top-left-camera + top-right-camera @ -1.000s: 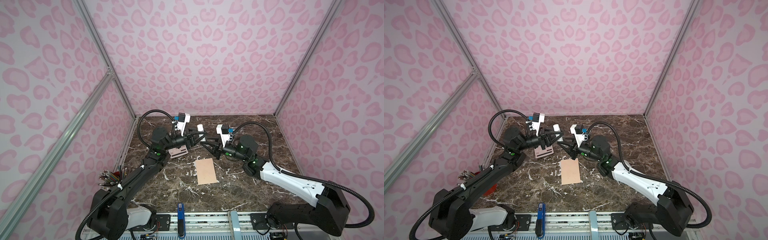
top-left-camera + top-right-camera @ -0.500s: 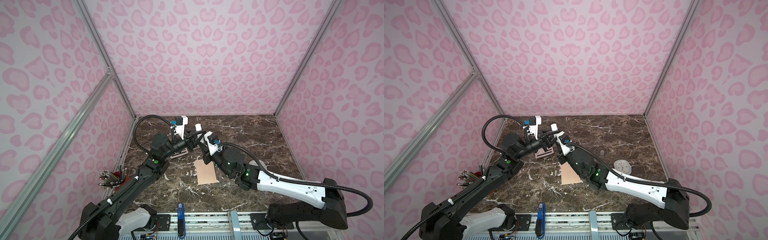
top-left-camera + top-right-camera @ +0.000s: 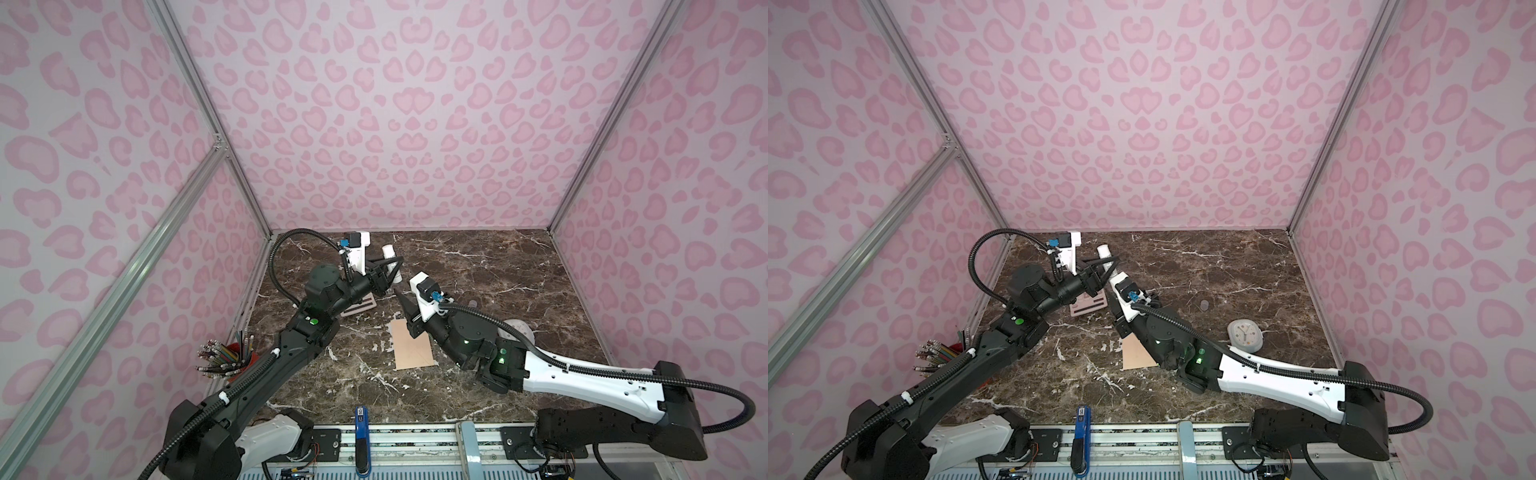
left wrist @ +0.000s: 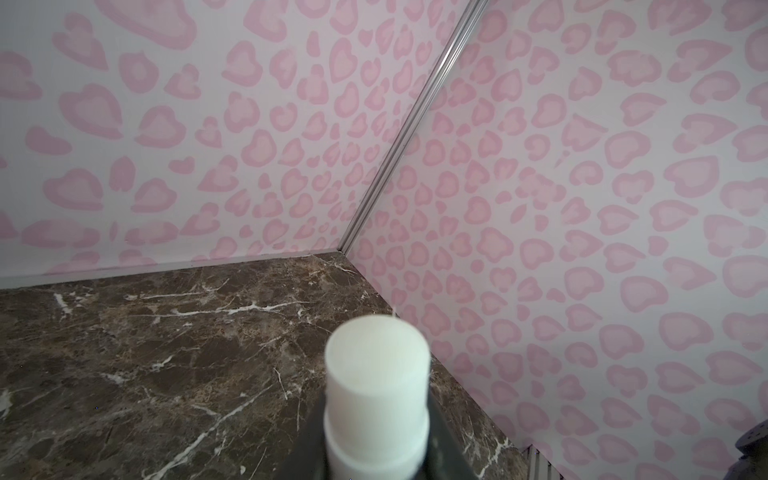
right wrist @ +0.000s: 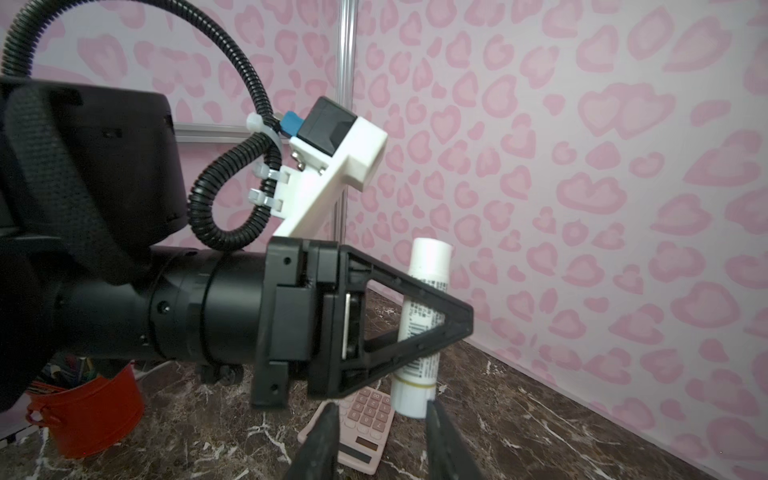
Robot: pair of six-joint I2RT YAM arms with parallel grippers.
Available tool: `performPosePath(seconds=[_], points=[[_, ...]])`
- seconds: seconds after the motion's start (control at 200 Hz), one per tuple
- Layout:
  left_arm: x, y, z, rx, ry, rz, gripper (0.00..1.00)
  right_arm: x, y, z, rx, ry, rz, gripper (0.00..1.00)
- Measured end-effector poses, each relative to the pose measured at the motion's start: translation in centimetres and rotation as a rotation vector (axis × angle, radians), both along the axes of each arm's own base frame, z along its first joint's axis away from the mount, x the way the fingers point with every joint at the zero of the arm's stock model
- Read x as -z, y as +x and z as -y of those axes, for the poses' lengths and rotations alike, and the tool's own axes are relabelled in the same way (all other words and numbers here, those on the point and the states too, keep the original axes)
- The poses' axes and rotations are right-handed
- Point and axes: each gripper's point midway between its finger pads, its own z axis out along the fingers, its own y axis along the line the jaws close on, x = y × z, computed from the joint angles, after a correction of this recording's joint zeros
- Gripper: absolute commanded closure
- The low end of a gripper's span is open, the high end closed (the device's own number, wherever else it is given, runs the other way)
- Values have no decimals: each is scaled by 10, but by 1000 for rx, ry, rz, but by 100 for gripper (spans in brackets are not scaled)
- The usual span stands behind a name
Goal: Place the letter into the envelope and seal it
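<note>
The peach envelope (image 3: 413, 347) (image 3: 1136, 353) lies flat on the marble table in both top views, and my right arm covers part of it. The letter is out of view. My left gripper (image 3: 390, 270) (image 3: 1105, 268) (image 5: 459, 322) is raised above the table's back left and is shut on an upright white glue stick (image 3: 389, 253) (image 4: 376, 374) (image 5: 424, 316). My right gripper (image 3: 400, 294) (image 5: 380, 409) is open just under the stick's lower end, with nothing between its fingers.
A pink calculator (image 3: 362, 306) (image 5: 365, 419) lies under the left gripper. A red pot of pencils (image 3: 226, 357) (image 5: 89, 409) stands at the left edge. At the right are a small white clock (image 3: 1245, 336) and a small grey cap (image 3: 1204, 306).
My right arm has swung in toward the middle, over the envelope, and its jaws have come open below the glue stick. The left gripper has kept its hold on the stick.
</note>
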Motion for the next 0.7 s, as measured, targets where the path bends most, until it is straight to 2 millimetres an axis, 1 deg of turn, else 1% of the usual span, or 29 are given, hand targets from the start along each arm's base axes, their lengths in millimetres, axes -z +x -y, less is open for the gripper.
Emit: performPosePath(seconds=[0.18, 0.315, 0.375, 0.5, 0.7], points=[[-10, 10, -8, 24, -46, -4, 96, 21, 4, 22, -101, 28, -69, 62], [-19, 4, 1, 135, -87, 8, 96, 35, 10, 33, -178, 73, -136, 62], [-23, -2, 7, 196, -103, 20, 96, 37, 14, 36, -211, 106, -162, 62], [-29, -16, 15, 311, -129, 47, 96, 32, 20, 36, -297, 187, -193, 61], [-34, -35, 21, 425, -134, 92, 97, 18, 19, 24, -459, 291, -229, 56]])
